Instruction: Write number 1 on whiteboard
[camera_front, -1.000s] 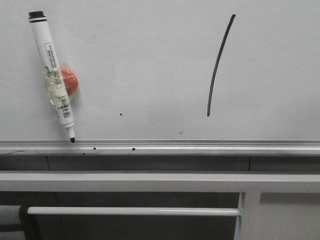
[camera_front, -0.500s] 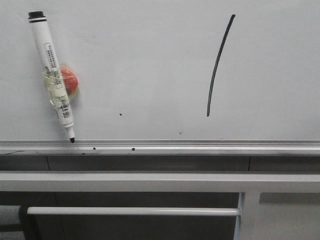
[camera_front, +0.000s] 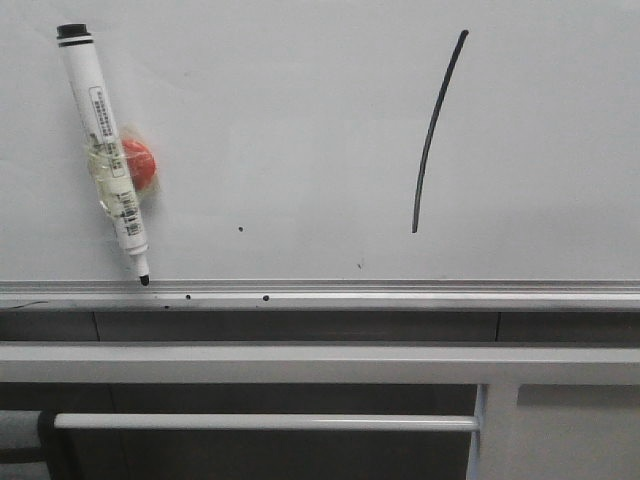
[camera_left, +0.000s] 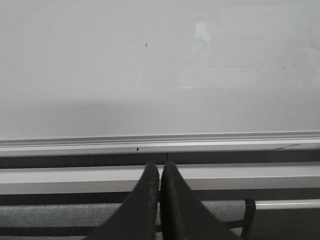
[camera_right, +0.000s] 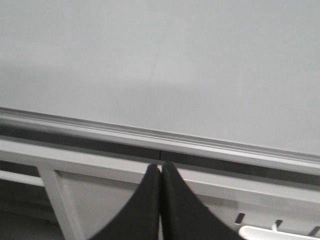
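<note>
Both end effectors (camera_left: 160, 172) (camera_right: 160, 172) closed, empty.

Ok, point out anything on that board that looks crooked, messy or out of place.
The thin black marker stroke on the glossy white whiteboard leans right and bows slightly, not a straight upright 1. The white marker pen hangs tilted with its bare tip at the silver rail, uncapped. A few black specks dot the board and rail.

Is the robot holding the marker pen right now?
No, the marker pen sits on the whiteboard, and no gripper touches it.
</note>
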